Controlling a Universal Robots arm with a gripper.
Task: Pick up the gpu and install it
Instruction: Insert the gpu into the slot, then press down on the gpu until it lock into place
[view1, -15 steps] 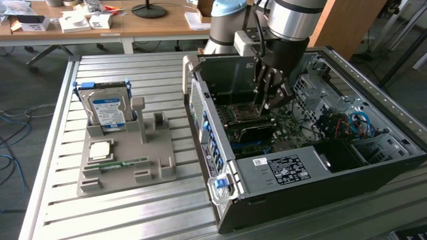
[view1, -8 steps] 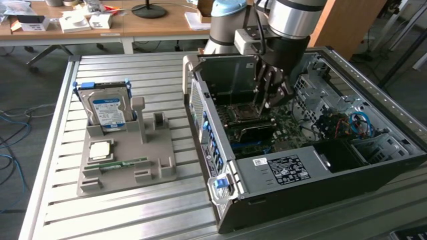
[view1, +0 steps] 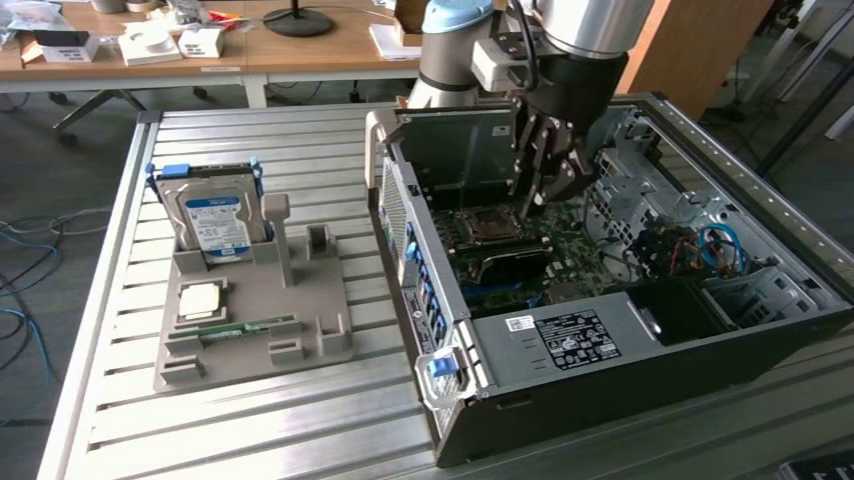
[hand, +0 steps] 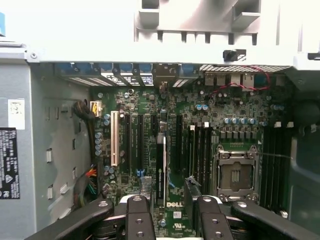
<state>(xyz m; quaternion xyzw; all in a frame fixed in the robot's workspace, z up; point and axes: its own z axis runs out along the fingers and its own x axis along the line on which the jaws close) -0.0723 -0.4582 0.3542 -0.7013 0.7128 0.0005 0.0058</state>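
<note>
In the wrist view the gpu (hand: 160, 170) shows edge-on as a thin dark card with a pale edge, standing upright in a slot of the motherboard (hand: 240, 115). My gripper (hand: 170, 220) is open, and its two dark fingers (hand: 137, 217) sit one on each side of the card, with a clear gap on both sides. In the exterior view the gripper (view1: 547, 195) reaches down into the open computer case (view1: 601, 340), just above the board. Nothing is held.
A grey parts tray (view1: 254, 340) on the slatted table holds a silver hard drive (view1: 216, 222), a square processor chip (view1: 200, 300) and a green memory stick (view1: 247, 328). The processor socket (hand: 236, 175) lies beside the slots. Red and blue cables (view1: 701, 250) run inside the case.
</note>
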